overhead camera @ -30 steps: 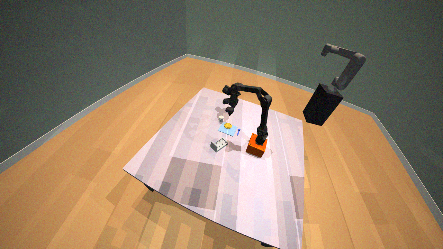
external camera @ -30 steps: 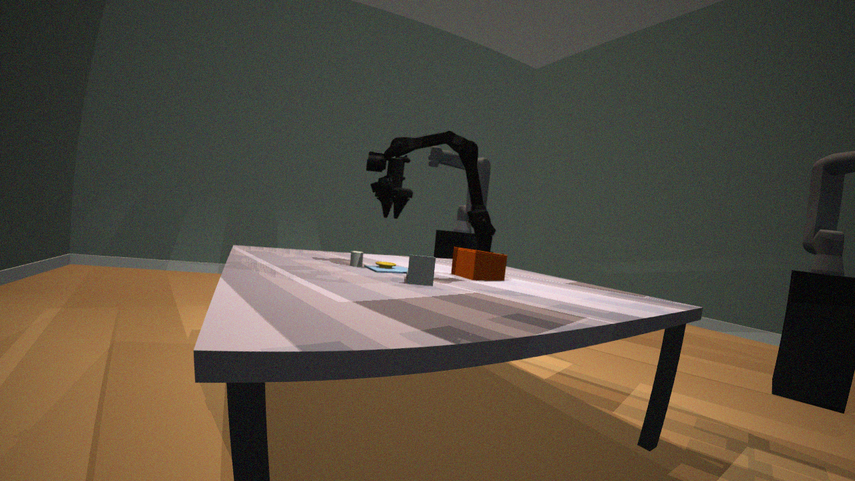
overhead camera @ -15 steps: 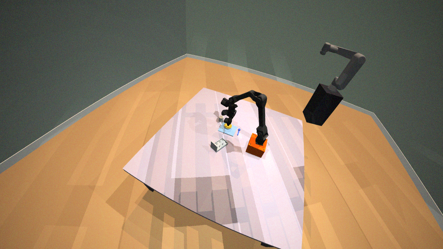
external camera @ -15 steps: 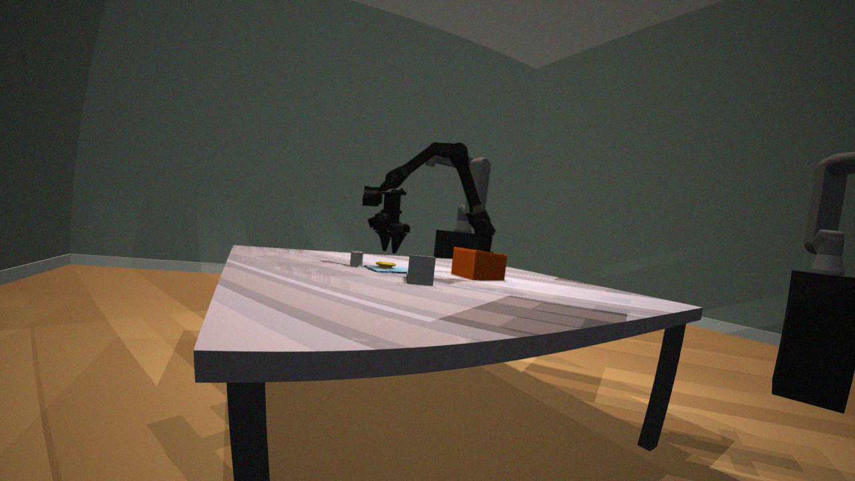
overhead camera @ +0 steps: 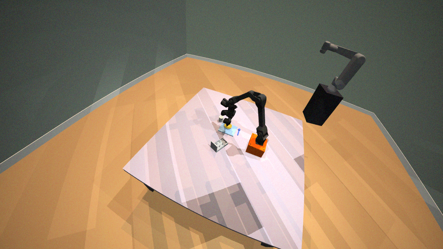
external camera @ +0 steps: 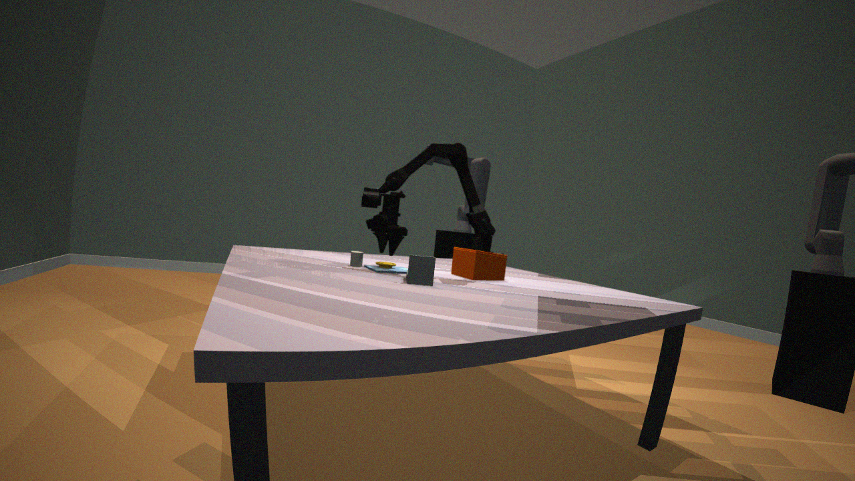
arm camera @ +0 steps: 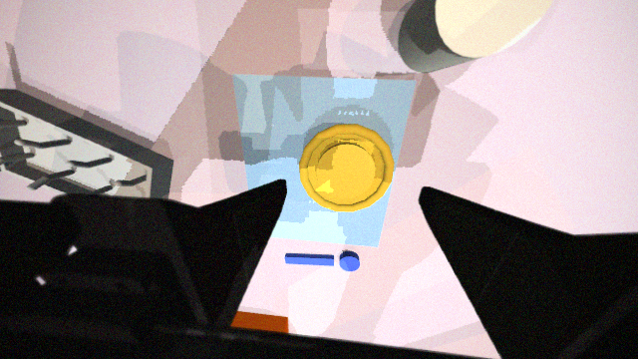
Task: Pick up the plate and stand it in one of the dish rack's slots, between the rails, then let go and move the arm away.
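The small round yellow plate (arm camera: 347, 168) lies flat, face up, on a pale blue square mat (arm camera: 264, 130) on the whitish table top (external camera: 334, 310) — low and level, so only its raised rim offers anything to pinch. The black parallel-jaw gripper (arm camera: 353, 194) hangs straight above it, pointing down, with its jaws wide apart and nothing between them; in the wrist view the two dark fingers frame the plate, the gap between them broader than the plate itself. That spread looks chosen so that the fingers can come down on either side of the rim without nudging it. From the exterior view the fingertips sit above the plate, not yet touching it, so I judge the step in hand to be the final approach before the grasp.

The grey box-like dish rack (overhead camera: 219, 144) with its thin rails stands near the mat, towards the near edge of the table, its slots open upward — a short carry from the plate, which would have to be turned on edge to go in. A short cream-topped cylinder cup (arm camera: 469, 30) stands just beyond the mat's far corner, and a small blue spoon-like piece (arm camera: 324, 259) lies just off the mat's near edge; both are apart from the plate. The arm rises from an orange block base (overhead camera: 256, 146) beside the mat, arching over so that the wrist meets the plate from directly above
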Tool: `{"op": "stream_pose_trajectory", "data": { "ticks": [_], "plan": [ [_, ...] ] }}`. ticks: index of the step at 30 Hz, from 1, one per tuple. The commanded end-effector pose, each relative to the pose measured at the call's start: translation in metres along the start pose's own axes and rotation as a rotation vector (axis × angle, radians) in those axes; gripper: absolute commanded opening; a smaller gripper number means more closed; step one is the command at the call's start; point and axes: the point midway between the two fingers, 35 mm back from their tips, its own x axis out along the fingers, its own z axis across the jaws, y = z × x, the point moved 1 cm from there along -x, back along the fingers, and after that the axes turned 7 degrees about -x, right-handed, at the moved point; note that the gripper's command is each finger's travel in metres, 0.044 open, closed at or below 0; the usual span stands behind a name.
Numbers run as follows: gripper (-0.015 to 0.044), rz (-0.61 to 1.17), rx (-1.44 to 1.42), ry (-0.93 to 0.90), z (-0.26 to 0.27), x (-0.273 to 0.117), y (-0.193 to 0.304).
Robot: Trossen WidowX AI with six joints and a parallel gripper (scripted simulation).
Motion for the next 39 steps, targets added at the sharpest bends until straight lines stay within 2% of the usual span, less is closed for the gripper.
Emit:
{"op": "stream_pose_trajectory", "data": {
  "ticks": [1,24,34,39],
  "plan": [
    [0.0400,0.002,-0.005,-0.003,0.001,0.007,0.001],
    [0.0400,0.002,-0.005,-0.003,0.002,0.043,0.002],
    [0.0398,0.002,-0.005,-0.003,0.002,0.044,0.002],
    [0.0365,0.002,-0.005,-0.003,0.002,0.044,0.002]
  ]
}}
